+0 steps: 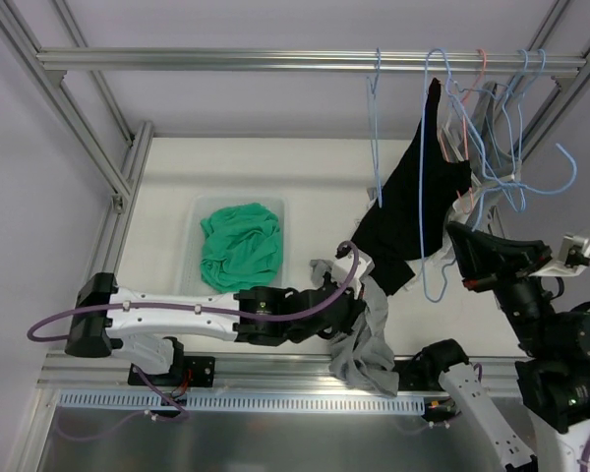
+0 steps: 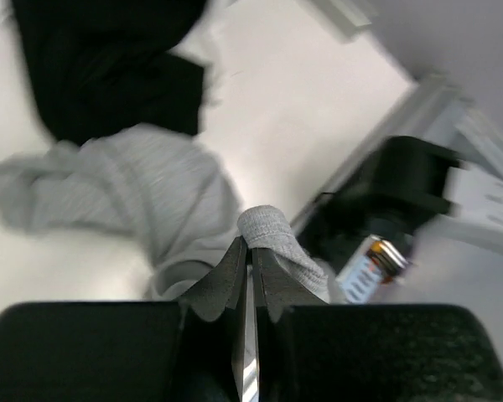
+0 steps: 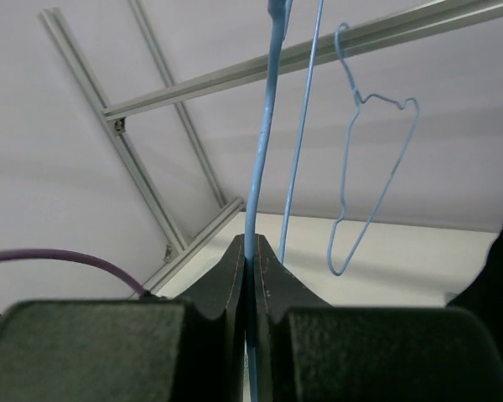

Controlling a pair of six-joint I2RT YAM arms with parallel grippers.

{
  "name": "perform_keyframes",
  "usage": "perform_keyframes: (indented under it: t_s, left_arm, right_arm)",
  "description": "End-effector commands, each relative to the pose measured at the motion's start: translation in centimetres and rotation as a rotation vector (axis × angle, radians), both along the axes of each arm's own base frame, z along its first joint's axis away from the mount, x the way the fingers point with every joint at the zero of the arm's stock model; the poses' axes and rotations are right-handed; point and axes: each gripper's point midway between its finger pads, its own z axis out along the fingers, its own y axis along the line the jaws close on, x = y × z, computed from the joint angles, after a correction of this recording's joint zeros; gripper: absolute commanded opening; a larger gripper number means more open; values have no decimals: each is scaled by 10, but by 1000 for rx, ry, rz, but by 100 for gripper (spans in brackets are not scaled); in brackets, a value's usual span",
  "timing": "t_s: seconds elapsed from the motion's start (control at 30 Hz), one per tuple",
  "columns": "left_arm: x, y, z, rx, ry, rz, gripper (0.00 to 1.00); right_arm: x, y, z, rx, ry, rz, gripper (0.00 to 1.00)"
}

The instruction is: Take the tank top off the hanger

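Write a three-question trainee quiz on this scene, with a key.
1. True or false: the left claw is shut on the grey cloth.
2. What does the right claw pinch? A) a purple cable B) a blue hanger C) a black cloth
3. Fill in: the cloth in the bin is ____.

Key: 1 true; 2 B; 3 green.
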Motion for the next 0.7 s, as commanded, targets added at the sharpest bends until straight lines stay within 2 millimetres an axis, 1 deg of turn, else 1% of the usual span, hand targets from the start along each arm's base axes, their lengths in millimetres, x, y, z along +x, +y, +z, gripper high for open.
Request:
perform_keyframes:
  t_s: [0.0,0.03,0.07,0.1,0.17,0.2,0.23,0.27,0.3,0.33,0.37,0.4,0.43,0.47,0.5,0.53,0.57,0.6,0.63,0.67]
  left_arm:
    - [57,36,-23,100,66,362,0]
    - [62,40,-33,122,94,378,0]
    - [73,43,-42,126,134,398,0]
    - [78,45,-52,152,139,412,0]
    - [88,47,-59,176,128,432,0]
    - [90,45,-63,187,139,426,0]
    - [91,45,-66,194,151,420,12]
    - [95,46,-66,192,160,422,26]
    - [95,45,-65,190,165,415,41]
    - [95,48,-63,186,161,418,61]
    - [95,50,-62,182,160,421,71]
    - [94,55,-55,166,155,421,79]
    - [93,60,-51,162,149,420,85]
    - [92,68,-41,142,141,418,96]
    - [90,75,-39,148,138,418,99]
    - [89,82,-35,151,130,416,99]
    - [87,92,-22,133,120,415,99]
    - [86,100,-18,140,113,416,99]
    - [84,110,-17,168,108,416,99]
    - [83,117,-14,184,90,410,99]
  right_arm:
    - [-10,-30,5,-82,67,-152,0]
    - [-6,-31,-1,-116,105,-164,0]
    - [-11,-34,-7,-145,151,-171,0]
    - [-11,-35,-11,-165,175,-172,0]
    - [-5,-35,-21,-230,230,-177,0]
    - [-2,-34,-25,-253,251,-178,0]
    - [3,-33,-28,-284,273,-182,0]
    - [15,-30,-36,-323,333,-176,0]
    - [21,-27,-41,-347,360,-167,0]
    - [27,-25,-45,-362,382,-163,0]
    - [33,-23,-47,-371,396,-162,0]
    - [43,-21,-49,-383,420,-171,0]
    - [49,-20,-50,-392,430,-172,0]
    - [54,-19,-48,-403,426,-175,0]
    - [65,-16,-48,-417,445,-177,0]
    - [71,-15,-47,-425,450,-181,0]
    - [78,-15,-47,-446,451,-186,0]
    - [93,-13,-53,-472,486,-197,0]
    - [98,-12,-46,-476,474,-200,0]
    - [106,-9,-45,-489,478,-199,0]
